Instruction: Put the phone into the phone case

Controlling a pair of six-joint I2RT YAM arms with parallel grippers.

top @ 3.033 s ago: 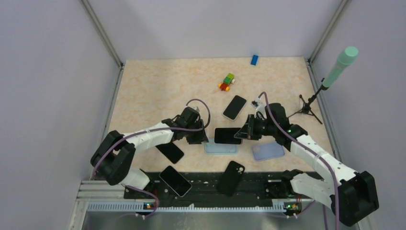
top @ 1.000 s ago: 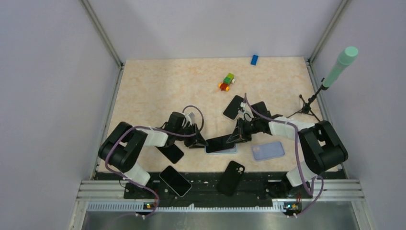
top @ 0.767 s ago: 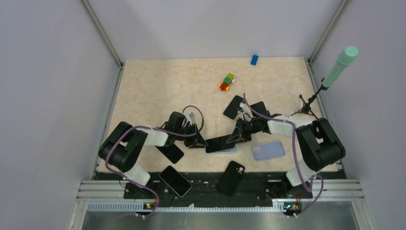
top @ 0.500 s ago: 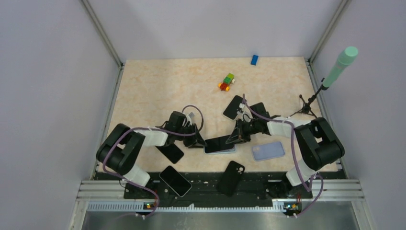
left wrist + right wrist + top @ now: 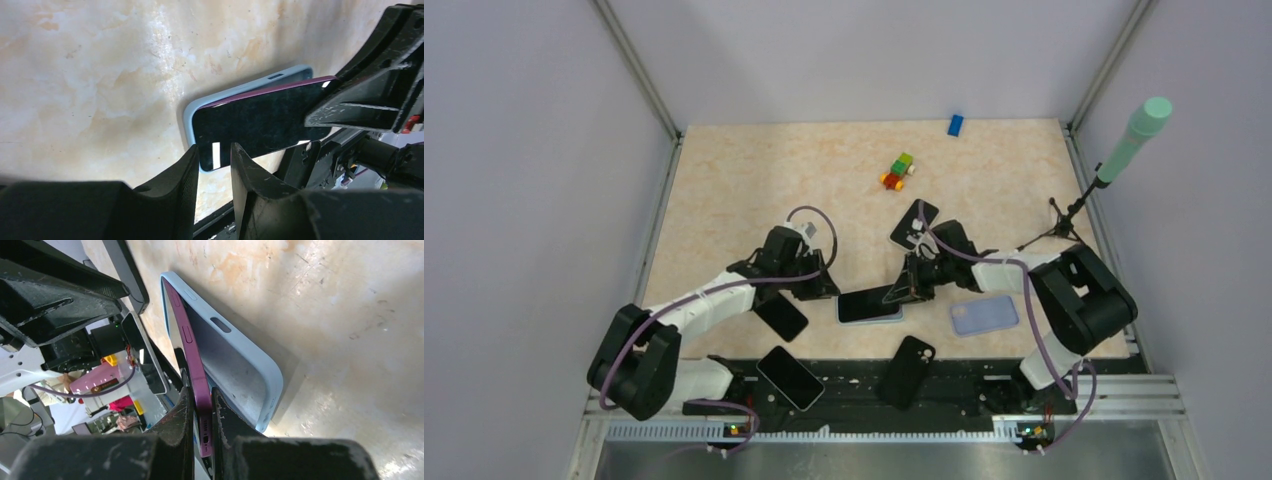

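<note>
The phone (image 5: 871, 304), lower centre of the overhead view, is pinched at its right end by the closed right end effector (image 5: 202, 405) and tilted — only its left end is seated in the phone case (image 5: 240, 365). The left end effector (image 5: 214, 152) (narrowly parted, empty) is nearer that end.

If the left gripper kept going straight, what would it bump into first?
Probably the phone: the left gripper points at its near end, which rests in the blue case. The case rim could come first; depth is hard to judge.
</note>
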